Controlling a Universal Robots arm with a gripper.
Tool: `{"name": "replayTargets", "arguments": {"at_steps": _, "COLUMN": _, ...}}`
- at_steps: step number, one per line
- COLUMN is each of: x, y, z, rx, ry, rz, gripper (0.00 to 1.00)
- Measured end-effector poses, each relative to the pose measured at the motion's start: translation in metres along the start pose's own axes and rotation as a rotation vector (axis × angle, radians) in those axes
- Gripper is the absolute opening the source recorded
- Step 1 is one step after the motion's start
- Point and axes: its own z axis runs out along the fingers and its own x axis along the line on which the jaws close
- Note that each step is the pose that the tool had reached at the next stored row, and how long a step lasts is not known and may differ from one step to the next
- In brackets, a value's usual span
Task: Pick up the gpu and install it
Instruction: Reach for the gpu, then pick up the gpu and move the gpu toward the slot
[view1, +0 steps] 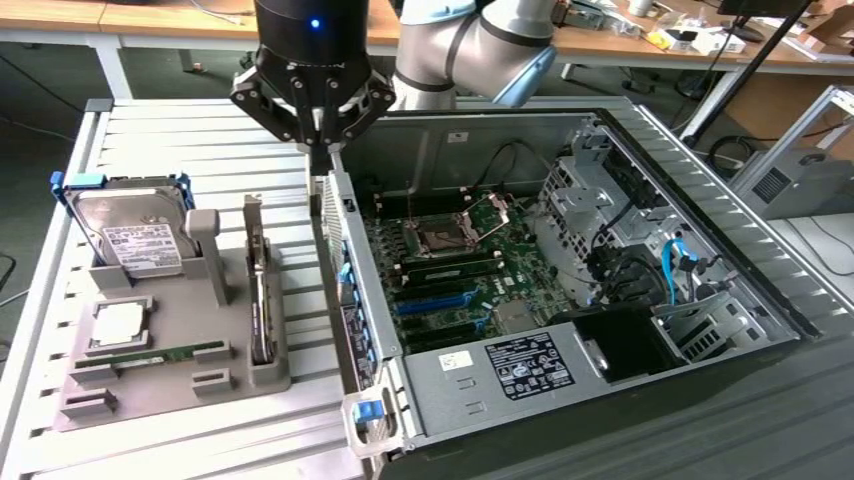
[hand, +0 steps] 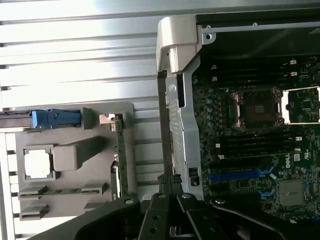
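The gpu (view1: 256, 282) stands on its long edge in a slot of the grey holder (view1: 200, 385), a thin dark board with a silvery bracket end. In the wrist view the gpu (hand: 120, 155) shows edge-on in the same holder (hand: 75, 115). My gripper (view1: 320, 143) hangs shut and holds nothing, above the far end of the open computer case's near wall (view1: 350, 290), beyond the gpu and toward the exterior view's right of it. In the wrist view the gripper (hand: 170, 181) sits over that wall (hand: 186, 130), fingers pressed together.
The holder also carries a hard drive (view1: 134, 242), a processor chip (view1: 118, 322) and a memory stick (view1: 160, 355). Inside the case lies the motherboard (view1: 454, 262) with blue card slots (view1: 434, 300), cables and drive cages at the exterior view's right. A slatted table (view1: 187, 130) bears everything.
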Motion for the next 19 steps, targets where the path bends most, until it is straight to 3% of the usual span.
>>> {"name": "replayTargets", "arguments": {"at_steps": 6, "x": 0.018, "y": -0.0026, "z": -0.0008, "rx": 0.0000, "ry": -0.0010, "rz": 0.000, "gripper": 0.11}}
{"name": "replayTargets", "arguments": {"at_steps": 19, "x": 0.019, "y": -0.0030, "z": -0.0008, "rx": -0.0001, "ry": -0.0010, "rz": 0.000, "gripper": 0.11}}
